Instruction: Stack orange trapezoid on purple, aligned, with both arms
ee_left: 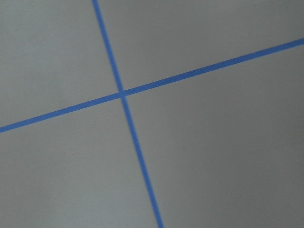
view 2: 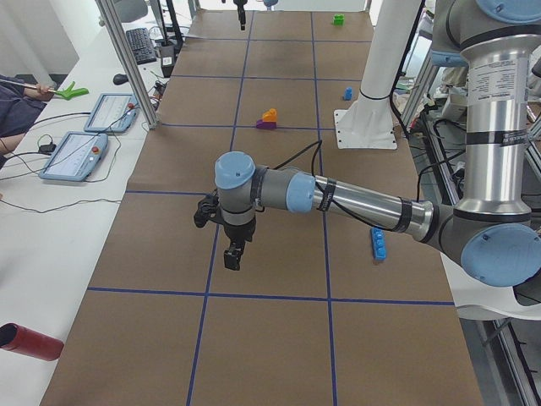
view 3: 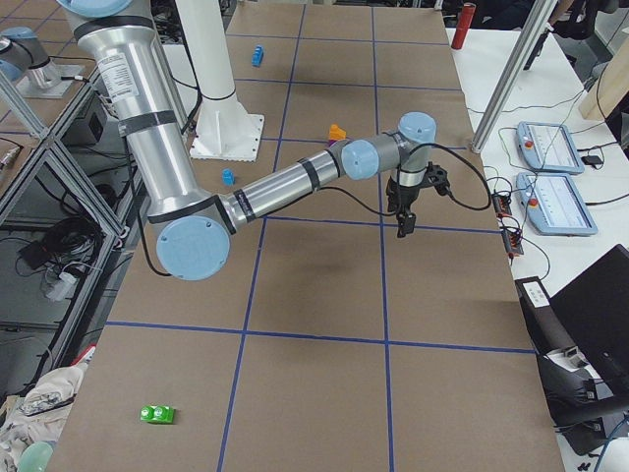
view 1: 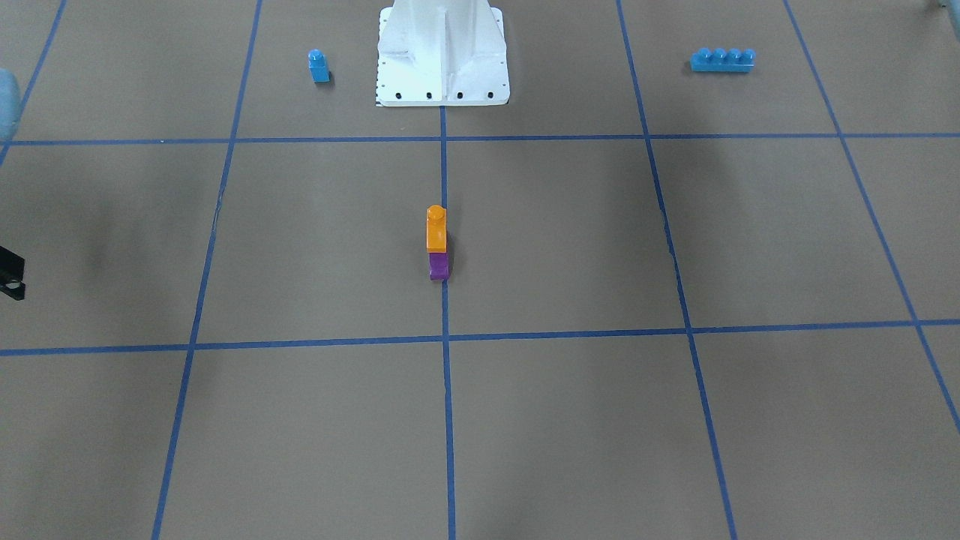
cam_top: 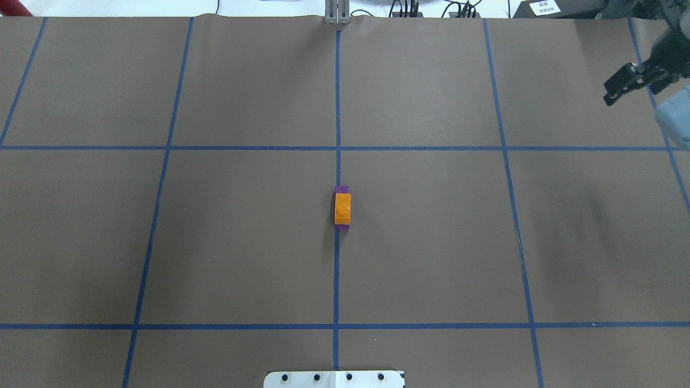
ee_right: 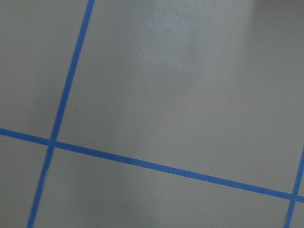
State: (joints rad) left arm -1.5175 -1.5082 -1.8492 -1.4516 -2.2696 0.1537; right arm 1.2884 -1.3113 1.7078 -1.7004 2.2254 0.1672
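The orange trapezoid (view 1: 436, 229) sits on top of the purple block (view 1: 439, 267) at the table's centre, on the middle tape line. From overhead the orange trapezoid (cam_top: 342, 208) covers the purple block (cam_top: 342, 189) except thin ends, lengthwise in line. My right gripper (cam_top: 620, 89) hangs far off at the table's right edge; in the top view it (view 1: 9, 279) shows a gap between its fingers, empty. My left gripper (view 2: 232, 258) hangs above bare table far from the stack; I cannot tell whether it is open or shut. Both wrist views show only table and tape.
A small blue one-stud block (view 1: 319, 66) stands beside the white base pedestal (view 1: 442, 56). A long blue four-stud brick (view 1: 722, 59) lies on the robot's left. A green brick (view 3: 157, 414) lies at the right end. A red cylinder (view 2: 30, 342) lies at the left end.
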